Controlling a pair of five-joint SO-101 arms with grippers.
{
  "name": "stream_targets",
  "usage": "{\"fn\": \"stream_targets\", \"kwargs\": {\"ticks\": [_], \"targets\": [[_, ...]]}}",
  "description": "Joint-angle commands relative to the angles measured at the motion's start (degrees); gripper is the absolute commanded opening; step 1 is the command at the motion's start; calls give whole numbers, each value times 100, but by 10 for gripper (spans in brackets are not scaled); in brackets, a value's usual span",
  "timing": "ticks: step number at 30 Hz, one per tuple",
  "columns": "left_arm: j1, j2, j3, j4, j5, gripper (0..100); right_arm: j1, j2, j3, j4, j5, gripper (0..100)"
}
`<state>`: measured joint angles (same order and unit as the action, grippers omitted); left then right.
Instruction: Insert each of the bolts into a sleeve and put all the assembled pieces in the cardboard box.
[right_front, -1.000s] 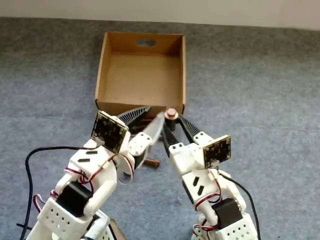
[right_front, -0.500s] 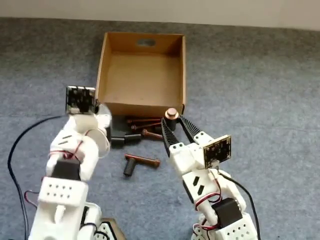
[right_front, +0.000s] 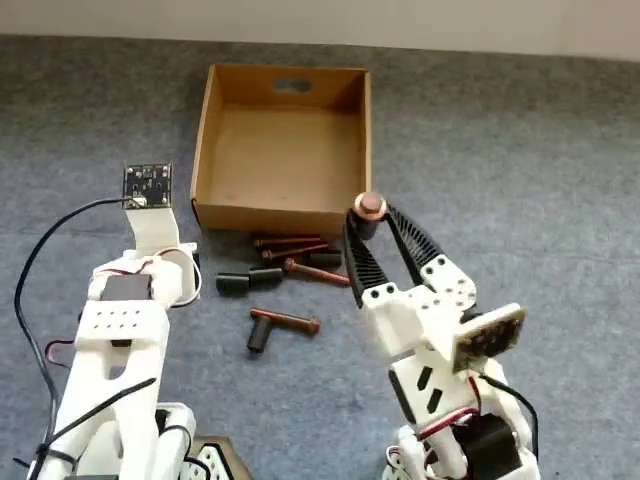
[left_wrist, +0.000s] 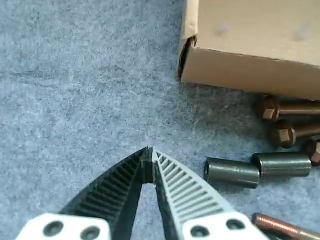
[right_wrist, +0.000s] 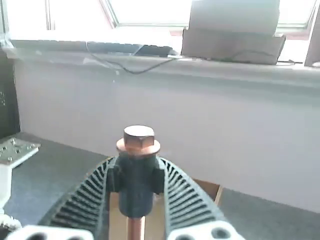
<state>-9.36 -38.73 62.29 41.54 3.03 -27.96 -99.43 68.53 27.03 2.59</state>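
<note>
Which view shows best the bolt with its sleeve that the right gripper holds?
The right wrist view: the bolt stands upright in its dark sleeve, clamped in the right gripper. The high view gives its head from above; the left wrist view faces loose sleeves.

Matt brown cardboard for the box (right_front: 280, 216); fuzzy grey cloth over the table (right_front: 540, 170); coppery metal bolts (left_wrist: 292, 108) with a dull sheen; smooth dark metal sleeves (left_wrist: 231, 171), faintly glossy; ribbed matt plastic on the left gripper (left_wrist: 150, 154).

Soft daylight, glaring windows (right_wrist: 150, 11)
</note>
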Motion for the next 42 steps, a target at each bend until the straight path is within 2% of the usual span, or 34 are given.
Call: {"fn": "stream_targets", "kwargs": {"ticks": [1, 5, 7, 13, 16, 21, 28, 33, 36, 42], "targets": [[-31, 4, 251, -598, 62, 9, 75, 963, -1077, 13, 70, 6], [-31, -31, 989, -1881, 62, 9, 48, 2826, -2026, 13, 62, 6], [-31, -31, 1103, -2119, 62, 10, 48, 3741, -2448, 13, 62, 6], [-31, -13, 1024, -1890, 62, 10, 75, 5956, -3284, -13, 26, 6], [-31, 4, 919, -1644, 53, 10, 145, 6870, -3749, -13, -422, 6], [-31, 4, 936, -1653, 35, 10, 690, 8338, -5042, 4, -941, 6], [-31, 4, 936, -1653, 35, 10, 831, 10229, -6404, 233, -967, 6], [-31, 4, 936, -1653, 35, 10, 892, 11108, -7204, 321, -985, 6], [-31, 4, 927, -1662, 35, 10, 857, 11407, -7530, 716, -985, 6], [-31, 4, 927, -1662, 35, 10, 866, 12031, -7793, 831, -985, 6]]}}
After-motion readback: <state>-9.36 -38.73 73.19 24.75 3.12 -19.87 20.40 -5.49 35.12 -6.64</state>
